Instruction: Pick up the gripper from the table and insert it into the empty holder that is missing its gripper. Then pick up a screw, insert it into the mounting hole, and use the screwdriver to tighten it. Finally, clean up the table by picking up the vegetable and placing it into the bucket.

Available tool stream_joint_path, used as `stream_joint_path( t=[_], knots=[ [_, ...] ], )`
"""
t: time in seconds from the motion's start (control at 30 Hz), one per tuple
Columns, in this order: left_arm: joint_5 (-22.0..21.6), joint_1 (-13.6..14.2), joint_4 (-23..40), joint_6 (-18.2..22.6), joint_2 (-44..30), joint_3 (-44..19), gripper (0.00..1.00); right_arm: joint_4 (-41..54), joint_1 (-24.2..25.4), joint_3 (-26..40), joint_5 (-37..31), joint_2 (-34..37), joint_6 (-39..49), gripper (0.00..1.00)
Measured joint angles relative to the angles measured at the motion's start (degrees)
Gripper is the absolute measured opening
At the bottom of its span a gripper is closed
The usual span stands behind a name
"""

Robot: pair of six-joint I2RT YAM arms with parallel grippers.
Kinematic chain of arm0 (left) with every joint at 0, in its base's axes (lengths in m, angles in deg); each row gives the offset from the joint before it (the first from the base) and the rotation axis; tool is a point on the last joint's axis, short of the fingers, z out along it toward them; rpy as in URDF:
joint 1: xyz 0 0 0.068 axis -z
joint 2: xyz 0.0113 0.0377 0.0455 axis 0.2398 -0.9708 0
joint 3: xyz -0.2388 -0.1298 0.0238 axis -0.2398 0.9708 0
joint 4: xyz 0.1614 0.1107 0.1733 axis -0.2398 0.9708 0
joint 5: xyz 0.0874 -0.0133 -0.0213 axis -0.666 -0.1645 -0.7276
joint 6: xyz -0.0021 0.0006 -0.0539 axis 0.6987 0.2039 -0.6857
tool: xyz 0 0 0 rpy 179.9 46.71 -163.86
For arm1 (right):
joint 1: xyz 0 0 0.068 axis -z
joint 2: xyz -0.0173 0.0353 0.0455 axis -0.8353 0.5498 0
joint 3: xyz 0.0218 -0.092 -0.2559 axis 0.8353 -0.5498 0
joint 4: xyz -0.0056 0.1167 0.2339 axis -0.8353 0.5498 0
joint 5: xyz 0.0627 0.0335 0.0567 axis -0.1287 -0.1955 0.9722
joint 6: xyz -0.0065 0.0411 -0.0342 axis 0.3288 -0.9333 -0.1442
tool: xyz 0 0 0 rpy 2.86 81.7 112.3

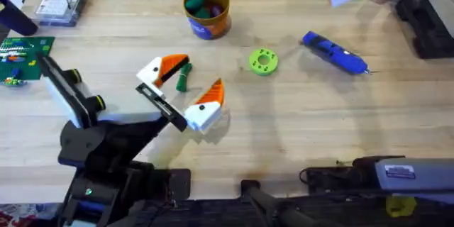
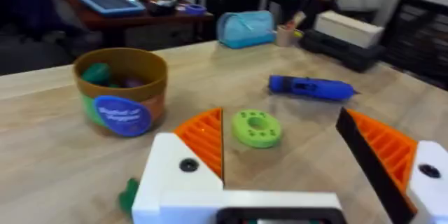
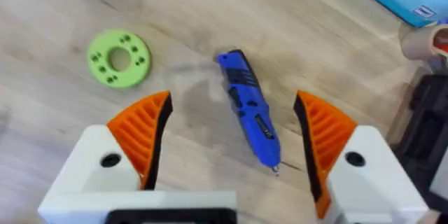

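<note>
Screwdriver (image 1: pixel 335 53) lies flat on the table (image 1: pixel 298 128), toward two o'clock in the overhead view, touching nothing. My right gripper (image 3: pixel 231 150) hangs above it with fingers spread wide, the blue body seen between the orange pads (image 3: pixel 143 129). My left gripper (image 1: pixel 190 85) is likewise spread, holding nothing, near table centre. The vegetable (image 1: pixel 184 78) lies on the table outside its fingers. The bucket (image 1: pixel 206 11) stands upright at twelve o'clock, with coloured items inside. A bright-green disc (image 1: pixel 263 62) rests between bucket and screwdriver, apart from both.
</note>
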Motion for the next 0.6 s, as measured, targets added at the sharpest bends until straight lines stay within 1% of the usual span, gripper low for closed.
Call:
stream_joint_path(
  t=[0.03,0.1,0.23,0.33,0.47,0.53,0.6],
  knots=[
    [-1.9,0.0,2.9,0.6,-0.3,-1.5,0.987,0.0,0.0,0.0,0.5,-1.5,-1.8,0.992],
    [-4.4,0.0,5.8,1.5,-2.1,-4.7,0.987,0.0,0.0,0.0,1.1,-4.0,-4.8,0.992],
    [-10.2,0.0,13.0,4.0,-9.5,-15.4,0.986,0.9,0.0,0.0,1.9,-8.3,-10.1,0.992],
    [-13.1,0.0,19.7,5.2,-16.6,-23.8,0.986,4.4,0.0,0.0,2.0,-10.6,-11.9,0.992],
    [-17.8,0.0,33.0,6.0,-27.2,-35.9,0.986,8.4,0.0,0.0,2.1,-12.5,-13.2,0.992],
    [-20.6,0.0,37.3,6.2,-32.3,-41.5,0.986,9.4,0.0,-0.1,2.2,-12.9,-13.5,0.992],
    [-23.2,0.0,43.0,6.4,-37.4,-47.7,0.986,9.1,0.0,-1.7,2.2,-14.0,-13.6,0.992]
  ],
)
